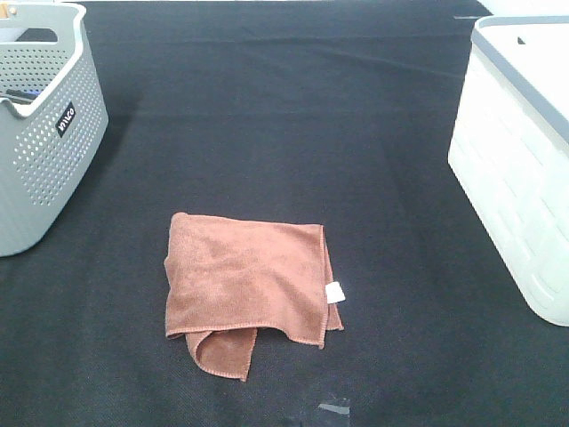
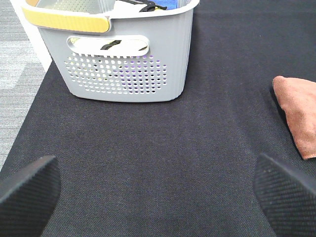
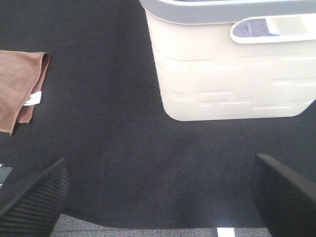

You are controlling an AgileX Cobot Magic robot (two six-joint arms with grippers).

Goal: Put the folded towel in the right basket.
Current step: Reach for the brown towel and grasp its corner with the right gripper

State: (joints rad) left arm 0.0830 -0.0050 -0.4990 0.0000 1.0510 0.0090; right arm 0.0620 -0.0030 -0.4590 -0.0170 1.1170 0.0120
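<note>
folded towel (image 1: pixel 249 285) not picked yet, so i read the task as at zero: grasp, carry and drop are all left.

nearest first: in the wrist views left gripper (image 2: pixel 158 195) and right gripper (image 3: pixel 158 195) each show both fingers spread wide. only bare black mat (image 1: pixel 293 133) between them, nothing pinched. neither arm shows in the high view.

towel lies lower centre of the high frame, flat on the mat. rough square, one loose corner hanging out toward the bottom edge, white tag (image 1: pixel 335 292) on its right side. it touches neither basket.

further up, right basket (image 1: pixel 511 191) sits at the right edge of the frame, white with grey rim, well apart from the towel. what i can see of its inside shows no towel. grey perforated basket (image 1: pixel 44 151) is at upper left, about as far off, not the target.

right wrist view has both the towel edge and the white basket in it, so my guess is the right arm is the better one for the pick.

worry: the loose corner may unfold on lift, so i'd pinch through the stacked layers near the tagged edge.
</note>
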